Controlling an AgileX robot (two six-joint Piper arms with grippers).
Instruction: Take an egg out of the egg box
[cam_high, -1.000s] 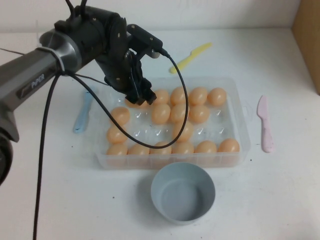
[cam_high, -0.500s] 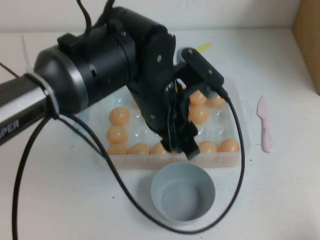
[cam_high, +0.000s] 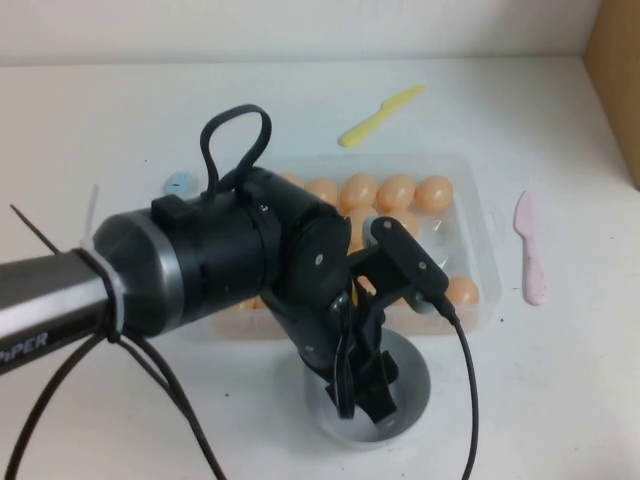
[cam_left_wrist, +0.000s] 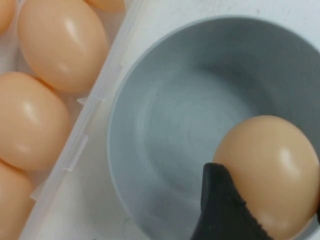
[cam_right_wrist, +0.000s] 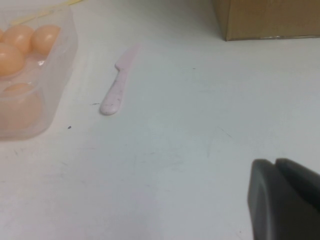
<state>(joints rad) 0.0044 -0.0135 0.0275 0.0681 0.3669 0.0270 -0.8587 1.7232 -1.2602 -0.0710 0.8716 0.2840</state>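
My left gripper (cam_high: 365, 400) hangs over the round grey-blue bowl (cam_high: 412, 395) at the table's front and is shut on one peach-orange egg (cam_left_wrist: 267, 172), held just inside the bowl (cam_left_wrist: 165, 125). The clear plastic egg box (cam_high: 480, 235) lies behind the bowl with several like eggs (cam_high: 397, 190) in its cups; my left arm hides most of it. Its near wall and some eggs (cam_left_wrist: 60, 42) show in the left wrist view. My right gripper (cam_right_wrist: 285, 200) is shut and empty, low over bare table to the right of the box, outside the high view.
A pink plastic knife (cam_high: 529, 248) lies right of the box, also in the right wrist view (cam_right_wrist: 116, 89). A yellow knife (cam_high: 380, 115) lies behind the box. A blue utensil (cam_high: 180, 184) peeks out left of it. A cardboard box (cam_high: 622, 80) stands at the far right.
My left arm has lifted an egg from the box's back left and carried it forward over the box to the bowl. The right arm has not visibly moved.
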